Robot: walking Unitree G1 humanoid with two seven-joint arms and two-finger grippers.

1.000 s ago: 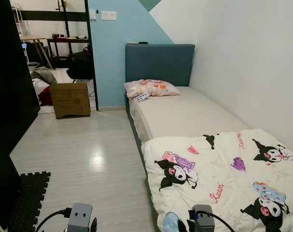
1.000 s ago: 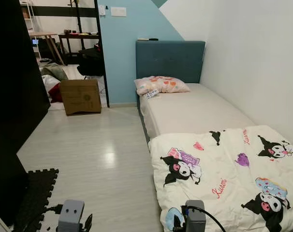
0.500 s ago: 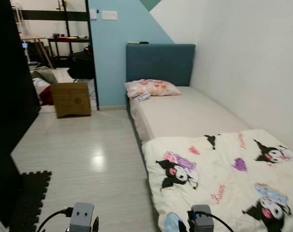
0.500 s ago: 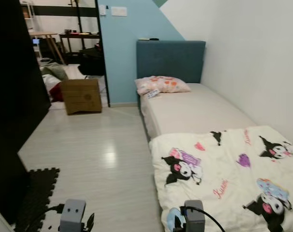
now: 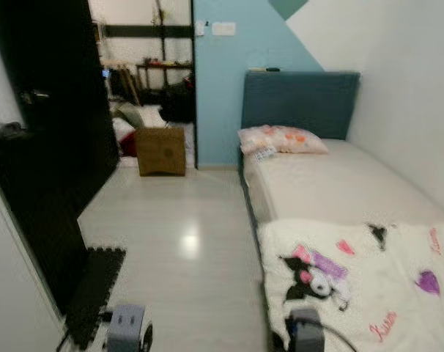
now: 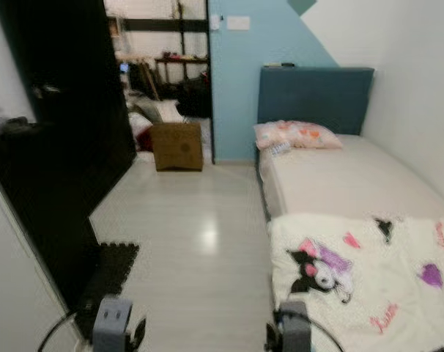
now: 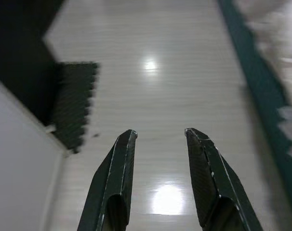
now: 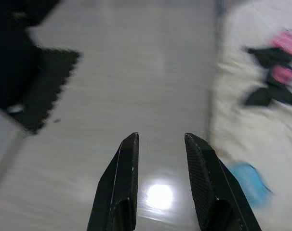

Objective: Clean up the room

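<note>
A bed with a blue headboard (image 5: 301, 103) runs along the right wall. On it lie a floral pillow (image 5: 282, 138) and a white cartoon-print blanket (image 5: 368, 275) at the near end. My left gripper (image 7: 158, 134) hangs open over the pale wood floor (image 5: 185, 227), nothing between its fingers. My right gripper (image 8: 160, 139) is open too, high over the floor beside the blanket's edge (image 8: 261, 91). Both wrists (image 5: 127, 326) show at the bottom of the eye views.
A cardboard box (image 5: 162, 150) stands by the doorway, with clothes and furniture in the room beyond. A black door (image 5: 61, 139) stands open on the left. A black foam mat (image 5: 97, 290) lies on the floor near it. A white surface (image 5: 9, 293) is at the near left.
The whole view has swung left: the bed shifted right in the picture and the black door and white surface came into view. The picture is blurred. Both grippers stay open.
</note>
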